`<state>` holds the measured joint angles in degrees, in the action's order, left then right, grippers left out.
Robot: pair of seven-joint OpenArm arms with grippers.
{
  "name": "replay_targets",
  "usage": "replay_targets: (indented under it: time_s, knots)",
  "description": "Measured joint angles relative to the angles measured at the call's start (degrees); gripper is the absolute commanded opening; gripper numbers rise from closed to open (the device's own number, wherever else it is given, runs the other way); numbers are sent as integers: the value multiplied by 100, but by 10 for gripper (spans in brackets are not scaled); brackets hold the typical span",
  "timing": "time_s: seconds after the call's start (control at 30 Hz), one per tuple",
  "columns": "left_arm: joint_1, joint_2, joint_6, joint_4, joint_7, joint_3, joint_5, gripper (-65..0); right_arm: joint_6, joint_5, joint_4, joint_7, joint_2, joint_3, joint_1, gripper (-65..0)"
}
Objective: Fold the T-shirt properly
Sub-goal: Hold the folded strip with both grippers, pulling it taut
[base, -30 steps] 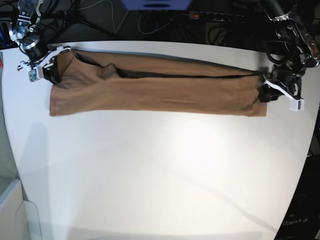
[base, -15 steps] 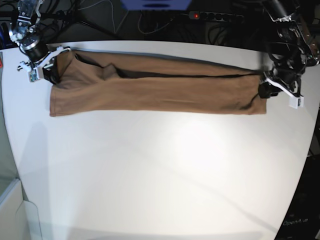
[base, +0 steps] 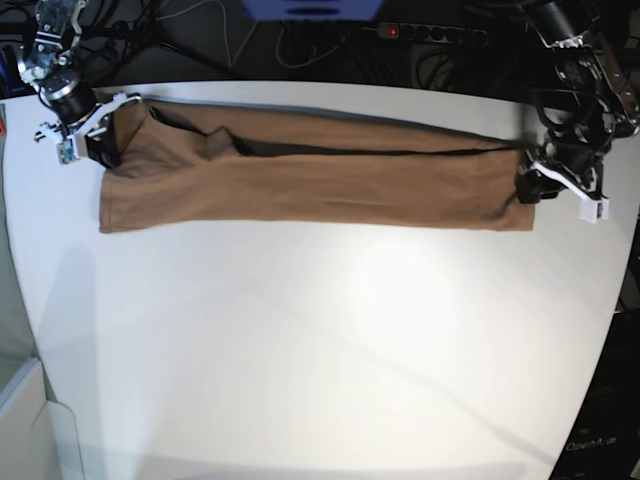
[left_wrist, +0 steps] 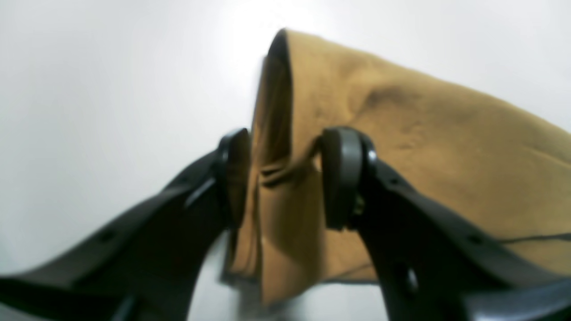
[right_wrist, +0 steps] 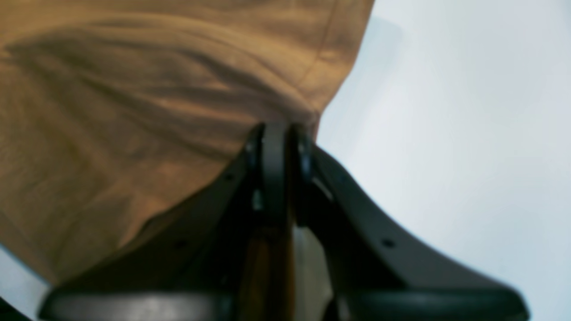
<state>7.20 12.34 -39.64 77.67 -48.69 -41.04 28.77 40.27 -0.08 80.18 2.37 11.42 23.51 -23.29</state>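
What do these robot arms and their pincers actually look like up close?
Each gripper has two curved matte-black fingers ending in rounded dark pads, as on the left gripper and the right gripper. From the base view, the wrists carry white plastic brackets over black bodies, and the arms are black and silvery metal with dark cables trailing behind.

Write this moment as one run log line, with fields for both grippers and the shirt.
left gripper: open, jaws astride shirt edge | right gripper: shut on T-shirt | T-shirt: long folded strip on table
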Motion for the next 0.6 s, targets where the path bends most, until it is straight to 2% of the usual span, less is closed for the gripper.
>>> replay_targets:
  time_s: [0.1, 0.17, 0.23, 0.3, 0.6]
  knots:
    - [24, 4, 0, 61, -66, -2, 66, -391, 0, -2, -26, -24, 0, 0, 66, -622]
    - [-11, 31, -2, 59, -498, 0, 20, -391, -2, -2, -44, -22, 2, 0, 90, -622]
    - [-22, 111, -2, 59, -564, 11, 42, -391, 0, 0, -48, -17, 0, 0, 90, -622]
    - [-20, 205, -2, 44, -551, 0, 42, -391, 0, 0, -48, -17, 0, 0, 90, -622]
    - [-297, 179, -44, -411, -463, 31, -24, -391, 0, -2, -50, -20, 13, 0, 92, -622]
